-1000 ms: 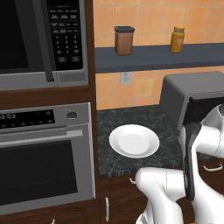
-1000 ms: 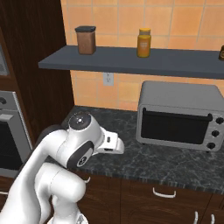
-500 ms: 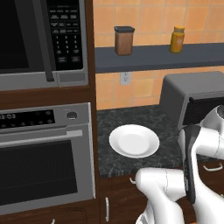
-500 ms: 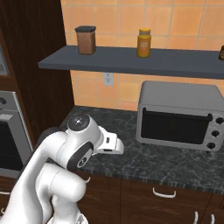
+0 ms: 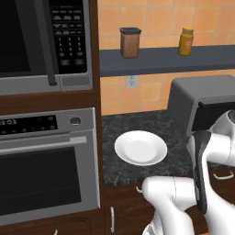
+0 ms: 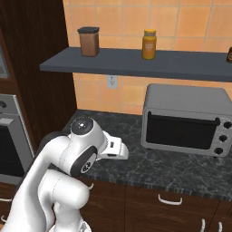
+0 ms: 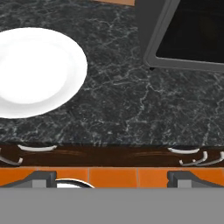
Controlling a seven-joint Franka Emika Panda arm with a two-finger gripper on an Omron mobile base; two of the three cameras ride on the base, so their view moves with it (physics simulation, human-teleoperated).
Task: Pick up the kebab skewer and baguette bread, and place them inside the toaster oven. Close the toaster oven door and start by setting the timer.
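Nothing has shifted since a second ago: the arm hangs over the dark speckled countertop (image 6: 149, 165) in the same pose, its fingers (image 7: 41, 177) spread wide apart and holding nothing, just the tips peeking in at the bottom of the hand view. The white plate (image 5: 140, 148) sits bare, left of the toaster oven (image 6: 186, 118), whose door (image 6: 182, 132) is shut. The microwave (image 5: 46, 43) keypad lettering is too small to read. A brown canister (image 6: 89, 41) and yellow jar (image 6: 149, 44) stand on the shelf (image 6: 136, 63), labels illegible.
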